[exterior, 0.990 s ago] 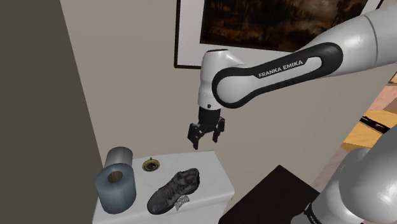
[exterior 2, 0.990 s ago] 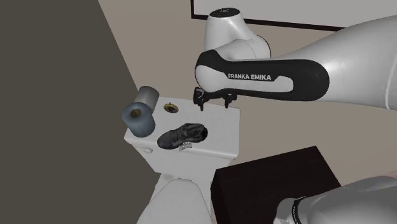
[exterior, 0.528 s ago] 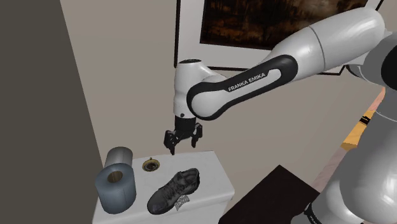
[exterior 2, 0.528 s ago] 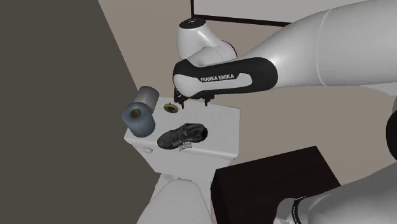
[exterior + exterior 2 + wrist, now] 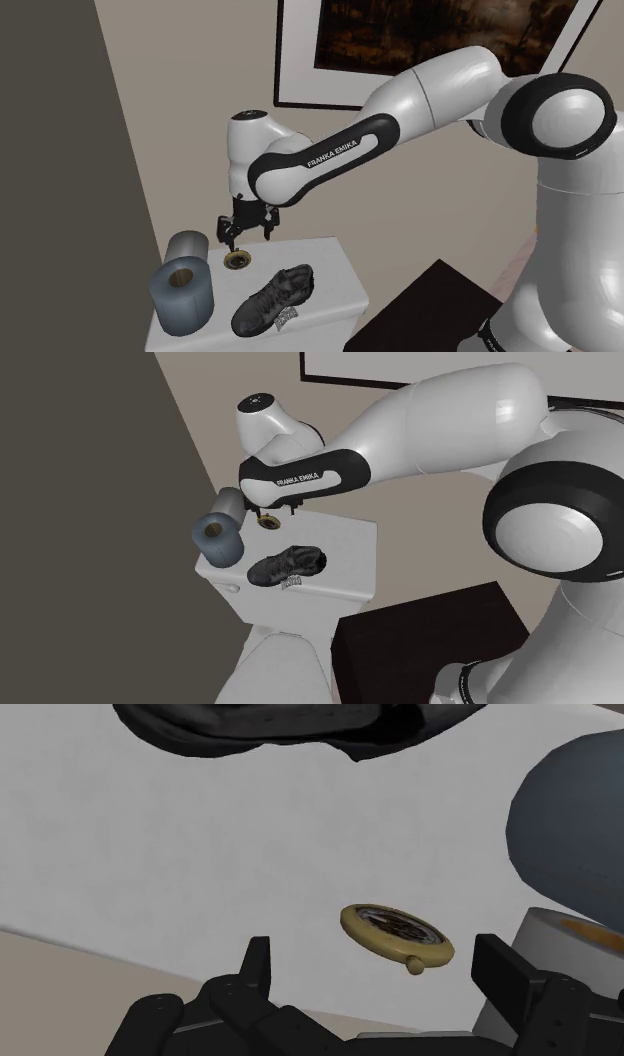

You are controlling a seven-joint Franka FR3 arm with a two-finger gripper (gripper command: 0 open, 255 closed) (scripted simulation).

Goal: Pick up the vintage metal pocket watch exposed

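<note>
Hovering just above the pocket watch [image 5: 393,930], the tool [image 5: 378,964] has its fingers spread wide and grips nothing. The watch is gold-coloured and lies flat on the white toilet tank lid [image 5: 335,262], near the lid's back edge by the wall. It sits btwn the two fingers w/o touching either.

In the wrist view it is off-centre, closer to the finger on the toilet rolls' side, and its crown knob points back toward the tool. The step in hand is prob. the final descent and close.

To do it well:
- Shift the tool a little toward the rolls, so the case sits mid-gap before the drop.
- Come straight down until the fingertips nearly meet the lid. The watch is thin, so a high close would likely skate over its rim.
- Squeeze across the round case, not on the knob.

Just beside the watch stands the paler roll [image 5: 570,939], w/ the bluish-grey roll [image 5: 182,293] in front of it. The near finger has little room there and could nudge a roll. The dark shoe [image 5: 275,298] lies apart, toward the lid's front, and is prob. no obstacle.
</note>
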